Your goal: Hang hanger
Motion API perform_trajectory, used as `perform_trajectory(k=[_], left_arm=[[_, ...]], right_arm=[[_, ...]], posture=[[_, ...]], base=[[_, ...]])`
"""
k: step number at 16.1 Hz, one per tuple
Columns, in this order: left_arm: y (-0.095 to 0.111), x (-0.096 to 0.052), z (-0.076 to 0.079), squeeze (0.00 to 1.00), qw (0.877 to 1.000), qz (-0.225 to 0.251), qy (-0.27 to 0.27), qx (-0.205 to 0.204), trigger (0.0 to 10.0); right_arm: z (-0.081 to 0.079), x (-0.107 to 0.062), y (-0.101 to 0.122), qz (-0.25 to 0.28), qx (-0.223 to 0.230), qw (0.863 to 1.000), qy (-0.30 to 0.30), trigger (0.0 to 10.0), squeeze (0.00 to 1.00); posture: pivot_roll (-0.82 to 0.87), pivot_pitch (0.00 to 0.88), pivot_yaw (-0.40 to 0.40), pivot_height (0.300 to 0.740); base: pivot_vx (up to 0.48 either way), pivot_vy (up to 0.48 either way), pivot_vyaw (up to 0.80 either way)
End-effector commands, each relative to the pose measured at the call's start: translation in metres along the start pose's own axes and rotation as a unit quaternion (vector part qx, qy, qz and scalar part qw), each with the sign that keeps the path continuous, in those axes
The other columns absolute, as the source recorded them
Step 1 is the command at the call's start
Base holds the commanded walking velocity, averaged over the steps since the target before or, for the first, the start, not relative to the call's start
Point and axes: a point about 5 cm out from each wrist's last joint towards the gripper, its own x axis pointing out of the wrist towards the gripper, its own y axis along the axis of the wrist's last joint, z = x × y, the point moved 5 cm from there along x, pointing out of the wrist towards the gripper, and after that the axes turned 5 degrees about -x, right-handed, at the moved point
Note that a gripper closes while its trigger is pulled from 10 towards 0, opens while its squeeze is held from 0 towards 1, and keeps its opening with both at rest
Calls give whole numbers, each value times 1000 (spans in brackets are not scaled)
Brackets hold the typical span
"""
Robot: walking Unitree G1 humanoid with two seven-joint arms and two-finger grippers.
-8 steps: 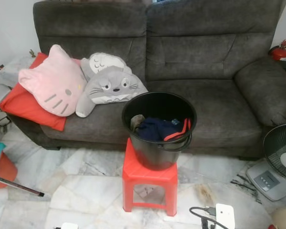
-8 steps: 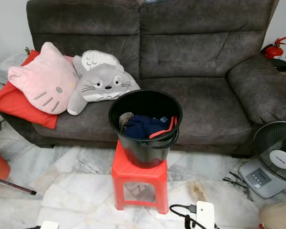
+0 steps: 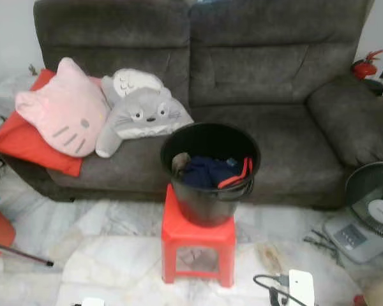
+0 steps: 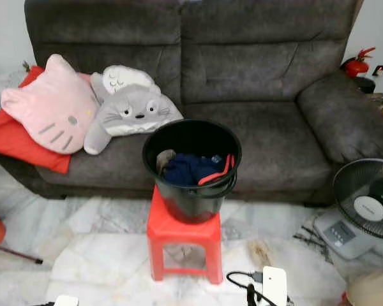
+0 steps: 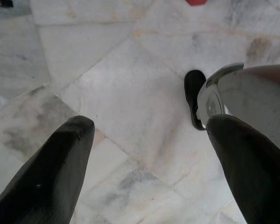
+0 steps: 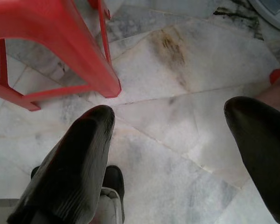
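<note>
- Black bucket sits on red stool, on the marble floor just in front of grey sofa.
- Inside bucket: dark blue clothes and a red hanger leaning on the rim at the robot's right side.
- Sofa seat, left end: pink cat cushion, grey plush, red cushion underneath.
- Fan stands on the floor at right.
- Left gripper hangs over bare marble, fingers spread wide, nothing between them.
- Right gripper hangs near a stool leg, fingers spread wide, nothing held.
</note>
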Motion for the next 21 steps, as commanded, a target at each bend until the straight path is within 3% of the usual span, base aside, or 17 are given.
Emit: perform_trajectory(k=[1, 8, 14, 15, 16, 17, 18, 21], left_arm=[[-2, -1, -6, 0, 1000, -6, 6, 8, 10000], [-2, -1, -5, 0, 1000, -5, 4, 15, 10000], [-4, -1, -4, 0, 1000, -10, 0, 24, 10000], [-5, -1, -4, 0, 1000, -10, 0, 24, 10000], [-5, -1, -4, 0, 1000, -10, 0, 23, 10000], [-6, -1, -4, 0, 1000, -10, 0, 22, 10000], [-7, -1, -3, 0, 1000, -11, 0, 22, 10000], [-8, -2, -3, 0, 1000, -12, -1, 24, 10000]], right_arm=[[-3, 0, 4, 9, 10, 1000, 1, 10000, 0], [-3, 0, 6, 18, 15, 1000, 0, 10000, 0], [4, -3, 14, 61, 15, 998, -28, 10000, 0], [6, -1, 33, 92, 10, 995, -38, 10000, 0], [9, 0, 80, 166, -7, 985, -52, 10000, 0], [10, -5, 105, 213, -8, 976, -54, 10000, 0], [10, -14, 117, 254, -22, 965, -55, 10000, 0], [13, -33, 133, 308, -37, 949, -61, 10000, 0]], posture=[[-11, 0, 39, 732], [-27, 0, 51, 732], [-44, 0, 52, 732], [-39, 0, 47, 732], [-39, 0, 46, 732], [-40, 0, 42, 732], [-40, 0, 38, 732], [-52, 0, 35, 732]], base=[[315, 0, 0], [126, 0, 0], [0, 0, 0], [0, 0, 0], [0, 0, 0], [0, 0, 0], [0, 0, 0], [0, 0, 0]])
